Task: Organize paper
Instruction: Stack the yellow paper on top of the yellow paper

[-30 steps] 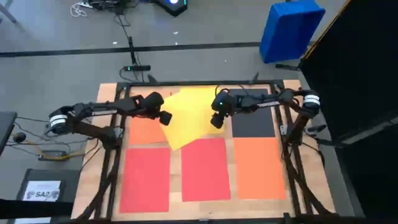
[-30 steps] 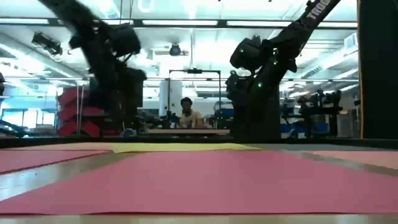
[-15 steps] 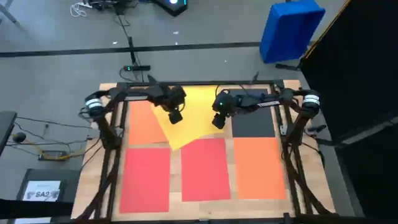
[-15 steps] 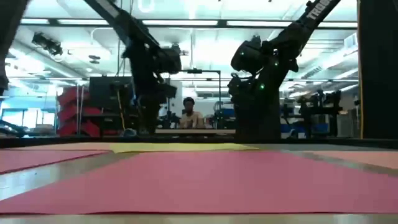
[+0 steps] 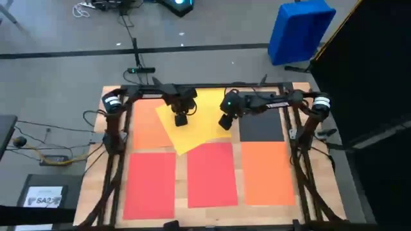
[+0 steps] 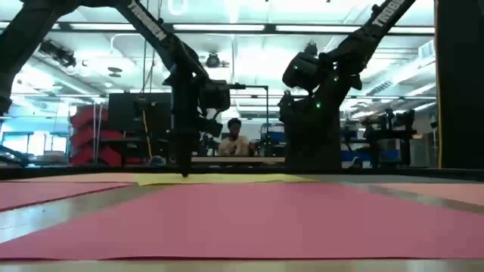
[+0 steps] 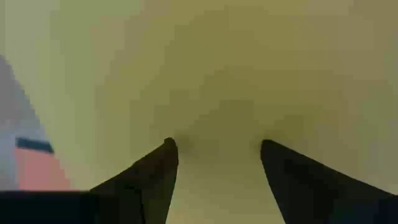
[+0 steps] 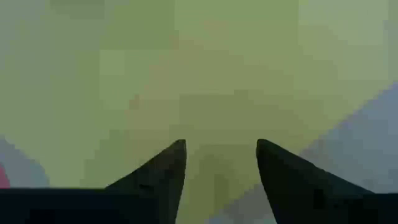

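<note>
The yellow sheet [image 5: 196, 125] hides part of an orange sheet [image 5: 149, 130] (top-left).

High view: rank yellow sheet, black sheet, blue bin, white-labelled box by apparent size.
1. yellow sheet, partly hidden under the arms
2. blue bin, though it may just sit nearer the camera
3. black sheet
4. white-labelled box, cut off by the frame

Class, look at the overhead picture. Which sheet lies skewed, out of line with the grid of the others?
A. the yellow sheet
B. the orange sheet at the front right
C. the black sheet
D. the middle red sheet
A: the yellow sheet lies turned at an angle, one corner overlapping the middle red sheet, while the black sheet and the front right orange sheet lie square to the table edges.
</note>
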